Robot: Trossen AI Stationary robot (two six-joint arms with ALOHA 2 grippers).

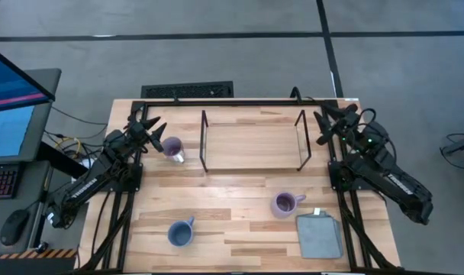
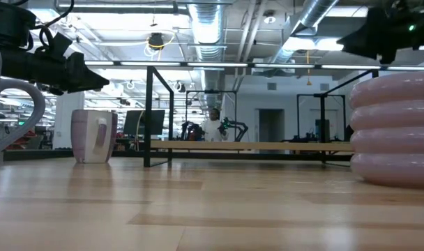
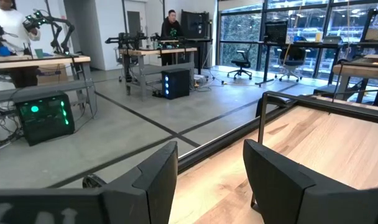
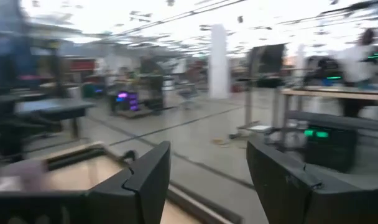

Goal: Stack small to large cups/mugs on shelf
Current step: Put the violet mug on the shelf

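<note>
Three mugs stand upright on the table. A light purple mug (image 1: 172,149) is just left of the shelf (image 1: 251,145), a second light purple mug (image 1: 284,204) is right of centre, and a blue mug (image 1: 180,233) is near the front edge. The shelf, a light wooden board with black wire frames at both ends, lies at the far middle with nothing on it. My left gripper (image 1: 159,128) hovers open by the far left corner, close to the first purple mug (image 2: 93,136) but above it. Nothing is between the fingers of my left gripper (image 3: 211,168). My right gripper (image 1: 322,130) is open by the far right corner, raised off the table, and my right gripper (image 4: 207,168) is likewise empty.
A folded grey cloth (image 1: 320,235) lies at the front right corner, close to the second purple mug. A black rail (image 1: 240,101) runs along the table's far edge. Bare tabletop (image 1: 232,198) stretches between the shelf and the front mugs.
</note>
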